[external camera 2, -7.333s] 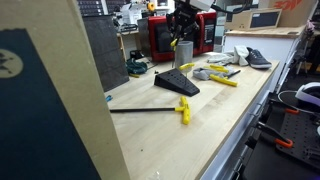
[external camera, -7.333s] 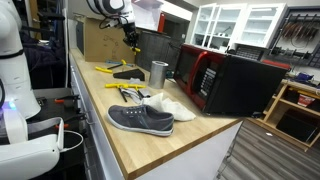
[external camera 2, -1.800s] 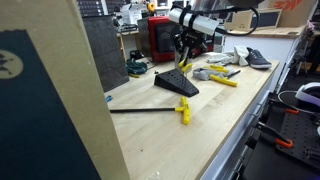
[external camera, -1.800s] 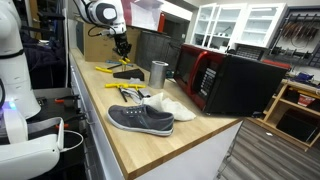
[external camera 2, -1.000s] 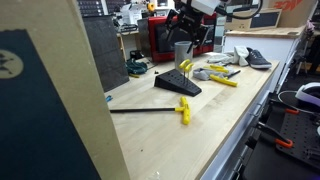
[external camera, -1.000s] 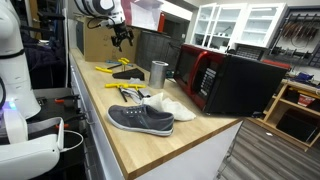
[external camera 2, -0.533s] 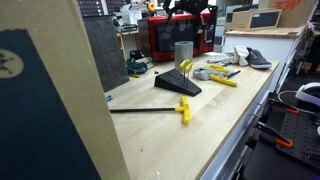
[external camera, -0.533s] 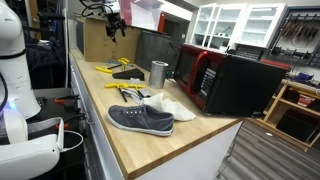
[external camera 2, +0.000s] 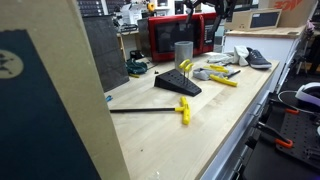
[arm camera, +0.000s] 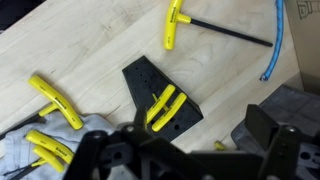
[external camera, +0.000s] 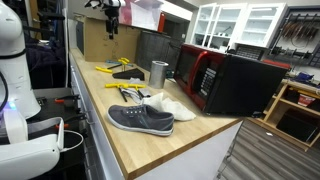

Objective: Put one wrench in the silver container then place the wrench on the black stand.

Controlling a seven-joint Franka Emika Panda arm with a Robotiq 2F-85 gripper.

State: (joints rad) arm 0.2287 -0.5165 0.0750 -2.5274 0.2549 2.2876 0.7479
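Surface: a wooden workbench (external camera: pixel 160 145) in a workshop, with a microwave (external camera: pixel 235 85) at the back.
Wrench: the yellow-handled wrench (arm camera: pixel 165 108) stands upright in the black stand (arm camera: pixel 140 80).
Container: the silver container (external camera 2: pixel 183 53) stands upright near the stand; its inside is hidden.
Gripper: the gripper (arm camera: pixel 180 140) is raised high above the stand, its blurred jaws seemingly wide apart and empty.
Progress: the final placing looks done; probably nothing is left.

The pincer (external camera: pixel 112 24) hangs high, pointing down, jaws spread wide and empty.

Black hand (arm camera: pixel 185 145); bulky matte housings; blurred at the edges.
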